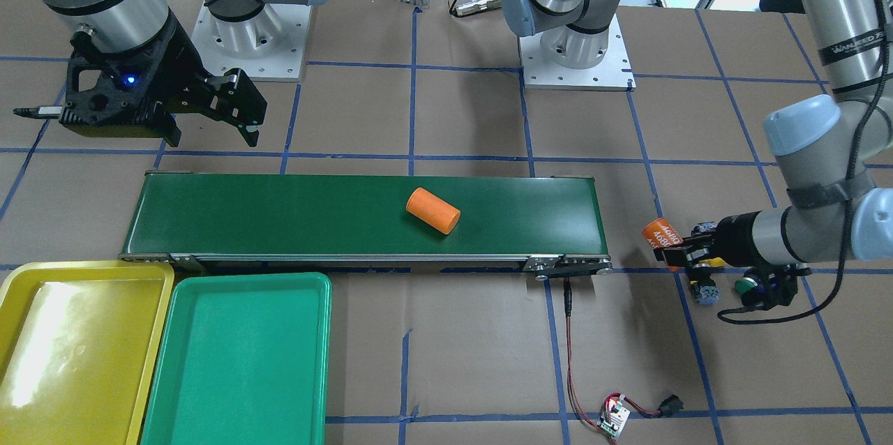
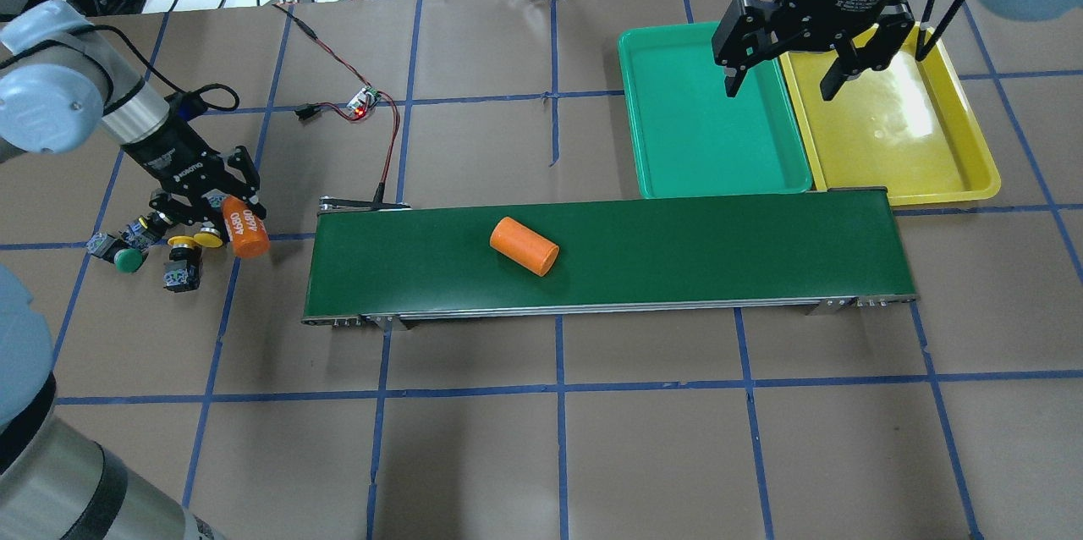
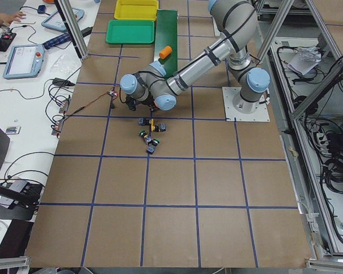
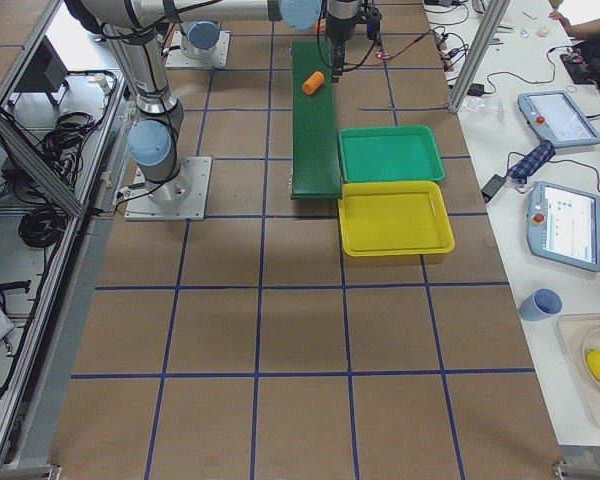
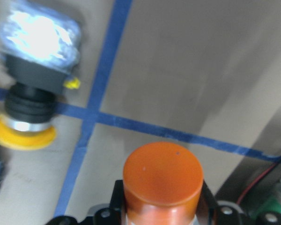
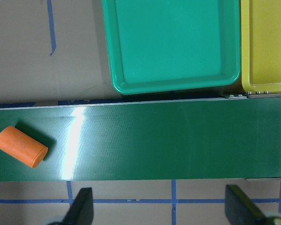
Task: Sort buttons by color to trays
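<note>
My left gripper is shut on an orange cylinder marked 4680, low over the table left of the belt; the left wrist view shows the cylinder between the jaws. The buttons lie just beside it: two with yellow caps and one with a green cap. One yellow button shows in the left wrist view. My right gripper is open and empty, high over the belt beside the green tray and the yellow tray. Both trays hold nothing.
A long dark-green conveyor belt crosses the table's middle with a second orange cylinder lying on it. A small circuit board with red wires lies behind the belt's left end. Blue tape lines grid the brown table.
</note>
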You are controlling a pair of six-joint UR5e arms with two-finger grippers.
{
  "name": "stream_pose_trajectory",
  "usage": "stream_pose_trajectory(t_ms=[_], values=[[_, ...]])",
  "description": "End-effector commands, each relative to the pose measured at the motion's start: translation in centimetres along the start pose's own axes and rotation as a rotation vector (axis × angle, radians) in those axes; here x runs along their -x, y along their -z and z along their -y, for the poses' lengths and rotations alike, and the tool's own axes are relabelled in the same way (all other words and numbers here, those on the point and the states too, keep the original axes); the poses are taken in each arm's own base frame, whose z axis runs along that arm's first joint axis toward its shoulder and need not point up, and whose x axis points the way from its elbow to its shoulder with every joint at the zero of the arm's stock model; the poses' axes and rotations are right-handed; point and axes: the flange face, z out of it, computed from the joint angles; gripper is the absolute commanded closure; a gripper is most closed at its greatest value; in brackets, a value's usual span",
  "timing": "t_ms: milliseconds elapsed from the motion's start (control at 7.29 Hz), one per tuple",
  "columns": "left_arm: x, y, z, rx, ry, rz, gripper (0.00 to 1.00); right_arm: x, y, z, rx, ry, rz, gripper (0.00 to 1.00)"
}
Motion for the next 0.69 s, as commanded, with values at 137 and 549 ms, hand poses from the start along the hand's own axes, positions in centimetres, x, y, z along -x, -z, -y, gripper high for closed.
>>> stream_pose_trajectory(t_ms=[137,549], values=[[-3.3,0.8,-2.8,0.081,0.349,-0.115,1.0,0.0,0.0,0.0,-0.001,0.001,0.0,0.0],[-6.4,-2.3,-6.2,0.124,0.542,-0.116,1.0,0.0,-0.1,0.1,0.001,0.001,0.0,0.0]])
